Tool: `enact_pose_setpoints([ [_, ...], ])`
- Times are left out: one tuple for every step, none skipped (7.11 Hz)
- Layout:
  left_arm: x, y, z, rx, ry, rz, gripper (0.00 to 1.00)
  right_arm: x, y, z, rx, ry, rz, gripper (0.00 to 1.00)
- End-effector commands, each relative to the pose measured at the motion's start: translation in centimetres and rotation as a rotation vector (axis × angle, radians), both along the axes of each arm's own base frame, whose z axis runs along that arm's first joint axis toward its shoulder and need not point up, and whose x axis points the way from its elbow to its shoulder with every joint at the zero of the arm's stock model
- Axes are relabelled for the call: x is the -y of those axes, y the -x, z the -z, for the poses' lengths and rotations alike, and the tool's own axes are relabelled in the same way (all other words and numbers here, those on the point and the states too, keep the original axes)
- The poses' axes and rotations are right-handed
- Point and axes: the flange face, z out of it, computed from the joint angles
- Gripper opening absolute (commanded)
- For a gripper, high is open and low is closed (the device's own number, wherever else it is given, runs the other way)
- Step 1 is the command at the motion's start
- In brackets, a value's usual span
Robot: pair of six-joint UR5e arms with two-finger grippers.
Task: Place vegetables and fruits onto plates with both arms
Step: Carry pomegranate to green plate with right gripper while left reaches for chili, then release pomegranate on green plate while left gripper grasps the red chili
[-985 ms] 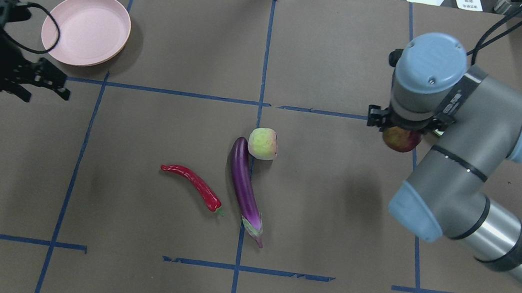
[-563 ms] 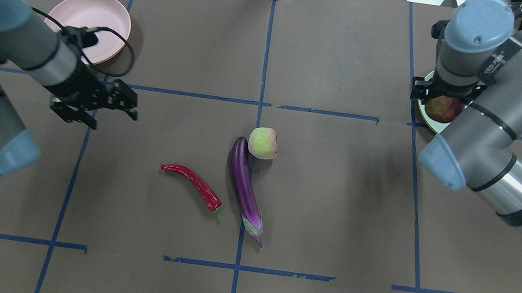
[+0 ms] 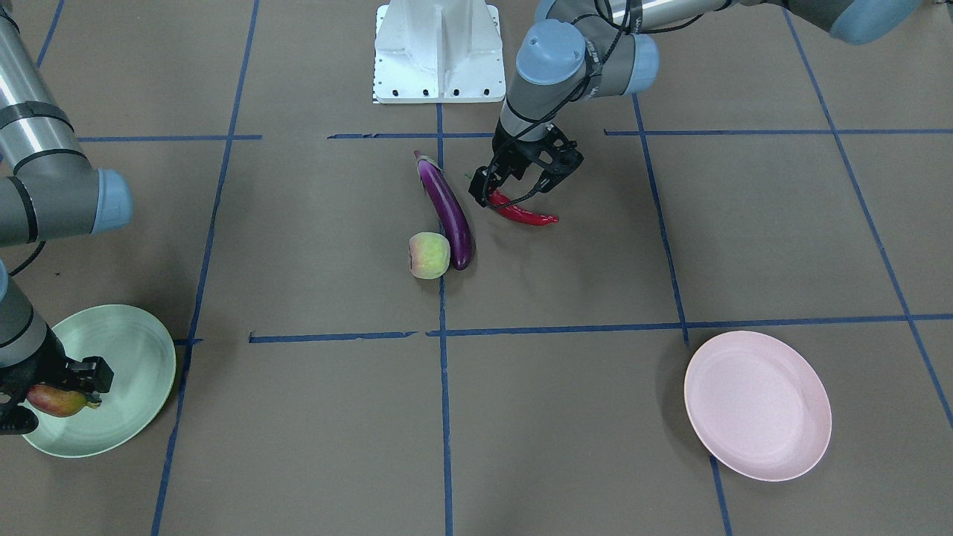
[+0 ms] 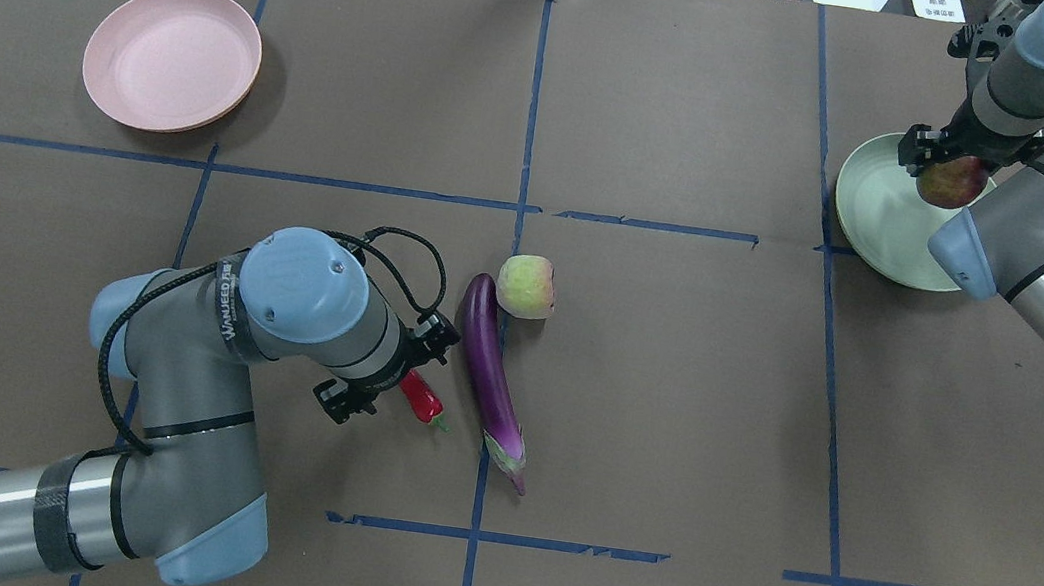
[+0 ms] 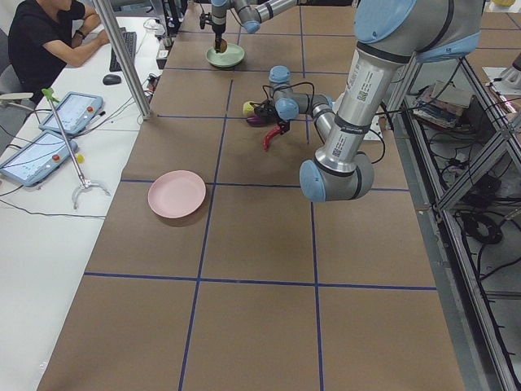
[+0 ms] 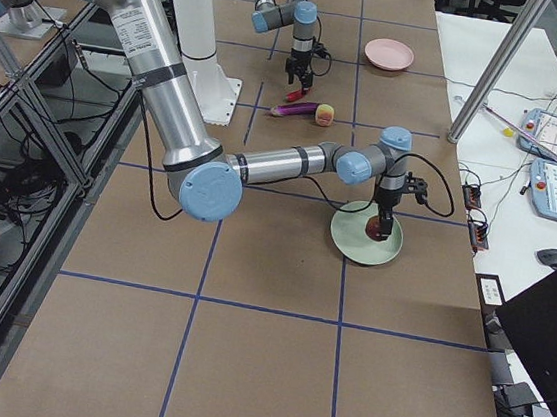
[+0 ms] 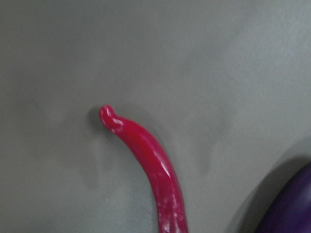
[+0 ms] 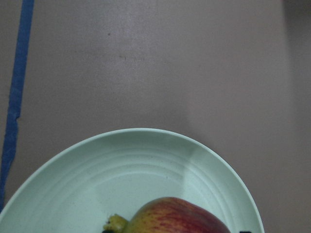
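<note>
Two hands: left hand [image 3: 514,195] spread open over red chili [image 3: 526,215] on worktop [image 3: 566,417], right hand [image 3: 58,398] clamped on reddish fruit [image 4: 950,181] above mint plate [image 3: 141,350].

This is a robot lab. Robot arms [image 4: 186,390] reach over a big table [image 4: 669,403] covered in brown paper with blue tape lines [image 4: 529,133]. Beside it a person [image 5: 41,37] sits at a white desk [image 5: 49,212] with touch screens [image 5: 72,110], a keyboard [image 5: 124,49] and a mouse [image 5: 111,79]. Cables [image 5: 480,228] lie under the table's edge, by a metal post [image 5: 124,61].
</note>
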Motion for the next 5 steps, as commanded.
enact_pose_setpoints([
  [-1.2,-1.2,-0.1,0.015,-0.001,-0.005,0.66,-0.5,0.7,1.8,0.093,0.017,0.046,1.0],
  [-1.1,-1.4,-0.5,0.024,0.002,-0.006,0.65,-1.2,0.5,1.4,0.123,0.035,0.065,1.0],
  [-1.1,-1.4,-0.4,0.022,0.001,-0.006,0.42,-1.9,0.4,3.9,0.153,0.008,0.071,1.0],
  [-1.0,-1.3,-0.3,0.022,-0.005,-0.007,0.13,-3.1,3.0,6.9,0.188,-0.012,0.086,1.0],
  [0.2,0.1,0.4,0.005,-0.018,0.013,0.0,-5.2,6.8,11.1,0.256,-0.004,0.068,1.0],
])
